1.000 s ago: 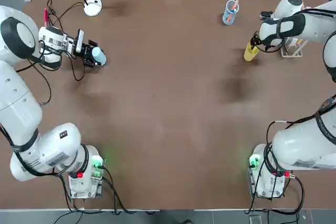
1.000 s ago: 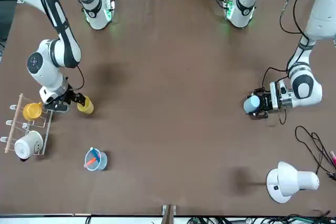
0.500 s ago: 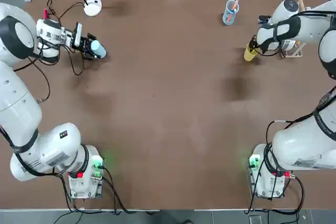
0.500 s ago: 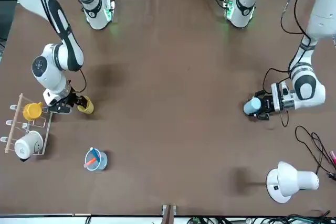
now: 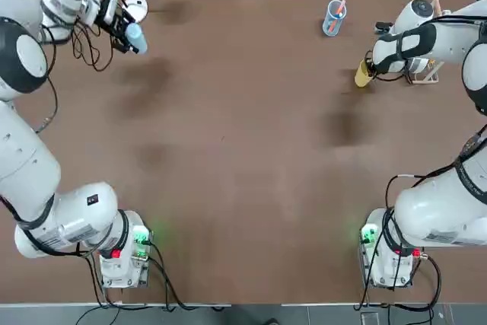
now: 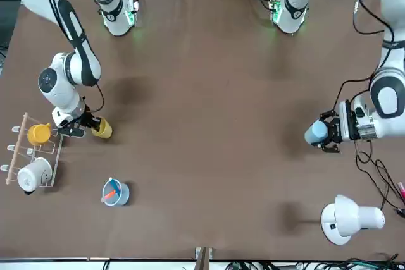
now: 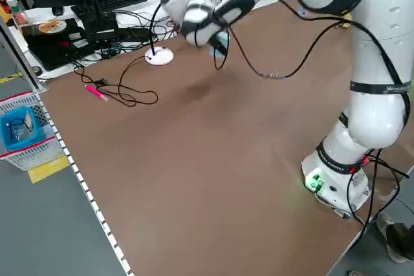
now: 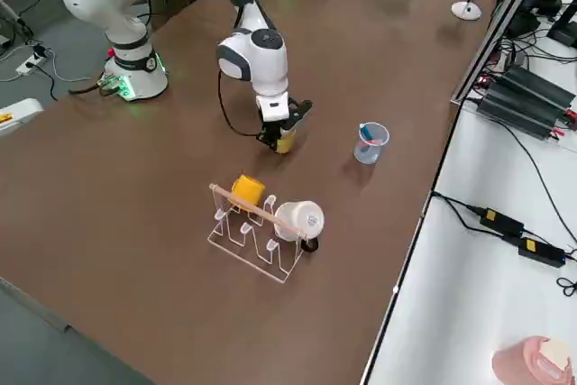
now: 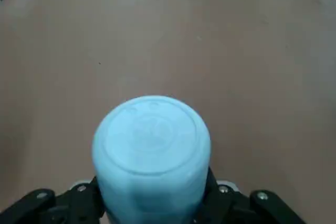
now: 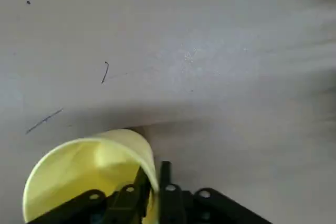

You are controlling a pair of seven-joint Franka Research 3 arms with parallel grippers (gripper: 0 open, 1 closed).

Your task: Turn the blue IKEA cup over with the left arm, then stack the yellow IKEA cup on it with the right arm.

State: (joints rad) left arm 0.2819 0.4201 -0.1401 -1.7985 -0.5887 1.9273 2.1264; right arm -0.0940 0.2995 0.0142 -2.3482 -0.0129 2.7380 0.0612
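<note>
Left gripper [image 6: 330, 132] clamped on blue cup [image 6: 316, 133], right pinching yellow cup [image 6: 103, 129] by its wall.
The cups were at opposite sides, the blue one hung over the table [image 6: 209, 131], the yellow one still on it; they looked light, thin, slightly springy, maybe slick, so you needed gentle side grips clear of the stacking ends.

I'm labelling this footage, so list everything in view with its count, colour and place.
blue cup: one, pale blue, in the left gripper
yellow cup: one, yellow, in the right gripper
translucent cup with sticks: one, light blue, on the table
rack: one, pale, beyond the right gripper
mugs: two, one orange-yellow, one white, both on the rack
lamp: one, white, at the table's far left
marker: one, pink, near the lamp
baskets: white, blue, beside the table
left gripper: one, black, far left
right gripper: one, black, far right
</note>
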